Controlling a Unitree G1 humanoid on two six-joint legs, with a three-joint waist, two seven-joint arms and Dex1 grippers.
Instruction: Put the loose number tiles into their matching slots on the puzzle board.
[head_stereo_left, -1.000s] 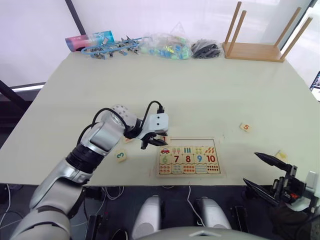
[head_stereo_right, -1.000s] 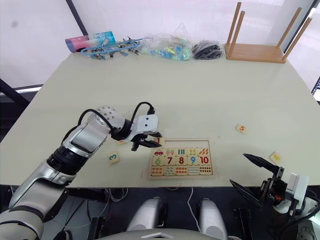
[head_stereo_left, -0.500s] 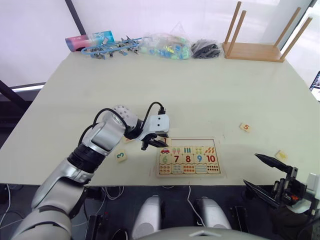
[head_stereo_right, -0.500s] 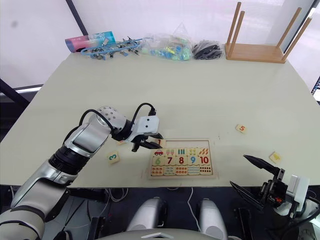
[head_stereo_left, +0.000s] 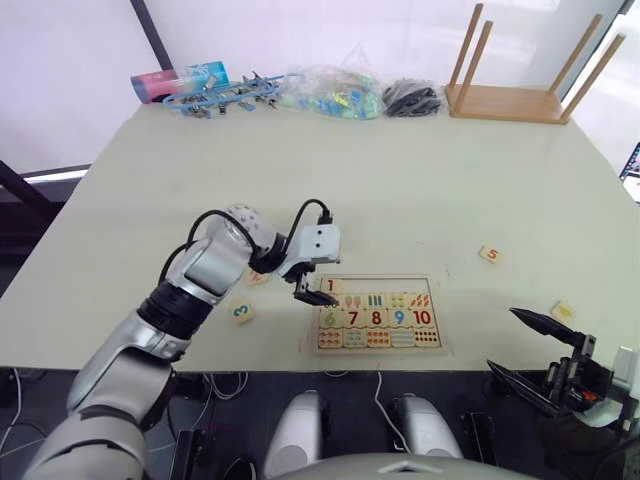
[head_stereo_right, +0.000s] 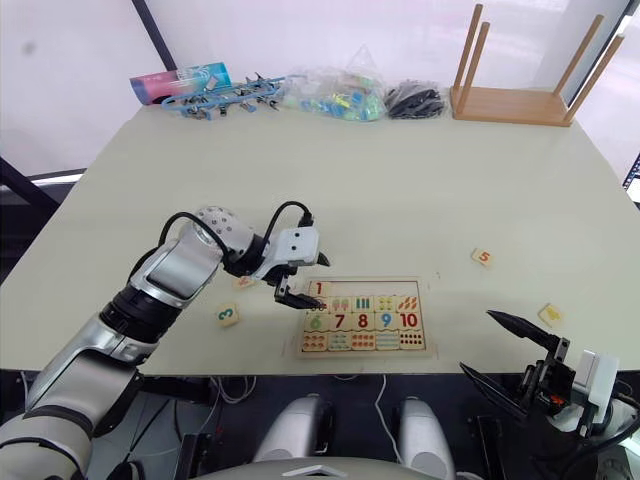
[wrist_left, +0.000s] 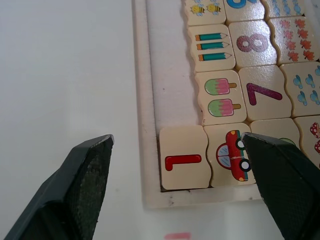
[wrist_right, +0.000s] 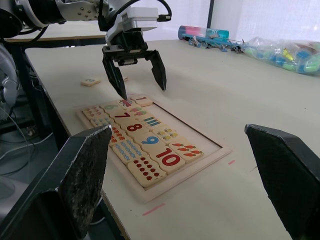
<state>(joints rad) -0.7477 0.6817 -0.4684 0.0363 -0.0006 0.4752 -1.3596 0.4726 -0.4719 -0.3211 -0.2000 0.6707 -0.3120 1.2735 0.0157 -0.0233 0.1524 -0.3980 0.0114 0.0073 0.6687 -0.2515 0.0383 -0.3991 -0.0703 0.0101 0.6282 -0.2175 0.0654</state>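
The puzzle board (head_stereo_left: 378, 312) lies near the table's front edge, with tiles 6 to 10 in it. The red 1 tile (wrist_left: 183, 162) rests in the end slot of the bare top row (head_stereo_left: 385, 285), beside the car picture. My left gripper (head_stereo_left: 318, 282) hovers just over that tile, open and holding nothing. Loose on the table are the green 3 (head_stereo_left: 241, 311), the orange 5 (head_stereo_left: 490, 254), a yellowish tile (head_stereo_left: 562, 311), and a tile (head_stereo_right: 243, 283) half hidden by my left arm. My right gripper (head_stereo_left: 501, 337) hangs open and empty off the table's front right edge.
Along the far edge lie a pink and blue tube (head_stereo_left: 180, 80), blue clips (head_stereo_left: 215, 97), a bag of coloured pieces (head_stereo_left: 330, 92), a black bundle (head_stereo_left: 412, 97) and an upturned wooden stool (head_stereo_left: 520, 95). Bare table stretches between these and the board.
My left gripper has opened and let go of the 1 tile, which now lies in the board's end slot. The right arm has barely moved.
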